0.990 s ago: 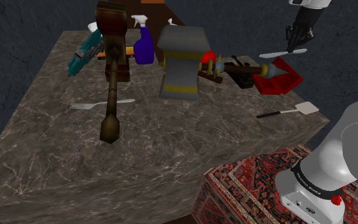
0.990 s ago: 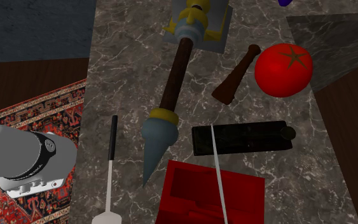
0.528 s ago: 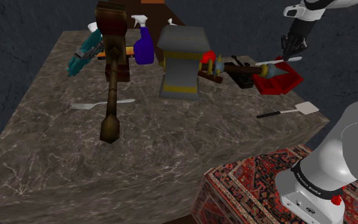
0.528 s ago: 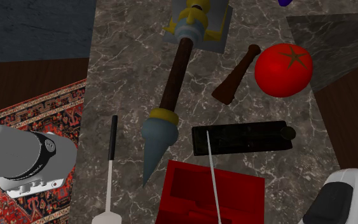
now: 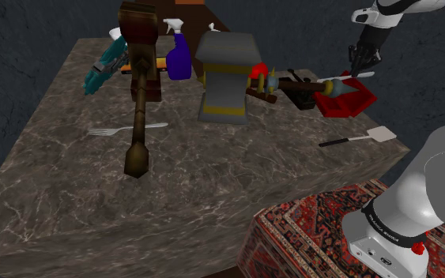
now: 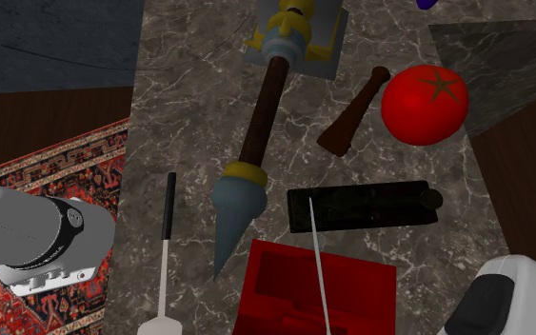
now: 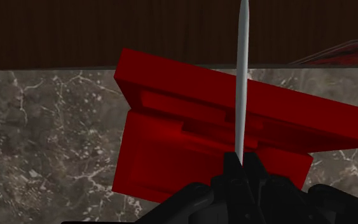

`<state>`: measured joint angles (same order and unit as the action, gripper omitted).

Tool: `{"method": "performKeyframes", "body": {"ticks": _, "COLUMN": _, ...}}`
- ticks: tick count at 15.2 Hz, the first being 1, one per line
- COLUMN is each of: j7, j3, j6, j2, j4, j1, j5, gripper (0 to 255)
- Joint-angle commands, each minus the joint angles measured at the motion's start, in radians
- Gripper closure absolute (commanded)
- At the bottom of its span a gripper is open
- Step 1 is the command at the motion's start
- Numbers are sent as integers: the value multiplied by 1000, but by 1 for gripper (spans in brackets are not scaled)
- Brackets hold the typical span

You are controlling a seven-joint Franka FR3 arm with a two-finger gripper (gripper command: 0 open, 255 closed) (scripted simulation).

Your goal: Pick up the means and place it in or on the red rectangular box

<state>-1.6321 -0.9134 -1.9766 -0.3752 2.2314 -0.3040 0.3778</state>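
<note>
Two black fingers (image 7: 229, 170) of the gripper (image 7: 240, 159) are clamped on the near end of a thin grey blade (image 7: 241, 76), which runs straight out from them over the red box (image 7: 171, 146). In the shoulder view the gripper (image 5: 359, 65) hangs above the table's far right corner, and the blade (image 5: 345, 77) lies nearly level, just over the box (image 5: 356, 101), its free end toward that view's left. Whether the blade touches the box cannot be told. From the second exterior view the blade (image 6: 319, 266) shows as a pale line crossing the box (image 6: 285, 285) and reaching over the edge of a black bar (image 6: 366, 206) just beyond it. The box sits open-topped on the marble table (image 5: 213, 182), near its edge. Beside the box in that view lie a mace (image 6: 247, 181) with a blue-grey tip and, farther off, a spatula (image 6: 166, 257) with a black handle. A brown handle (image 6: 353, 111) and a tomato (image 6: 425, 104) lie past the bar. In the shoulder view a fork (image 5: 126, 129), a brown club (image 5: 139, 103), a blue spray bottle (image 5: 179, 55) and a grey block (image 5: 227, 75) are well apart from the box. The stand (image 5: 307, 229) wears a red carpet pattern.
</note>
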Motion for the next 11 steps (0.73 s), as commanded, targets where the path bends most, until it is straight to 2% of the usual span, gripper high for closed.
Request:
{"method": "performKeyframes", "body": {"ticks": 1, "j7": 0, "j3": 0, "j6": 0, "j2": 0, "j4": 0, "j1": 0, "j5": 0, "gripper": 0}}
{"method": "performKeyframes", "body": {"ticks": 6, "j7": 0, "j3": 0, "j6": 0, "j2": 0, "j4": 0, "j1": 0, "j5": 0, "gripper": 0}}
{"method": "performKeyframes", "body": {"ticks": 10, "j7": 5, "j3": 51, "j6": 132, "j2": -33, "j4": -99, "j1": 4, "j5": -5, "gripper": 0}}
{"method": "performKeyframes", "body": {"ticks": 11, "j7": 5, "j3": 51, "j6": 132, "j2": -33, "j4": -99, "j1": 4, "j5": -6, "gripper": 0}}
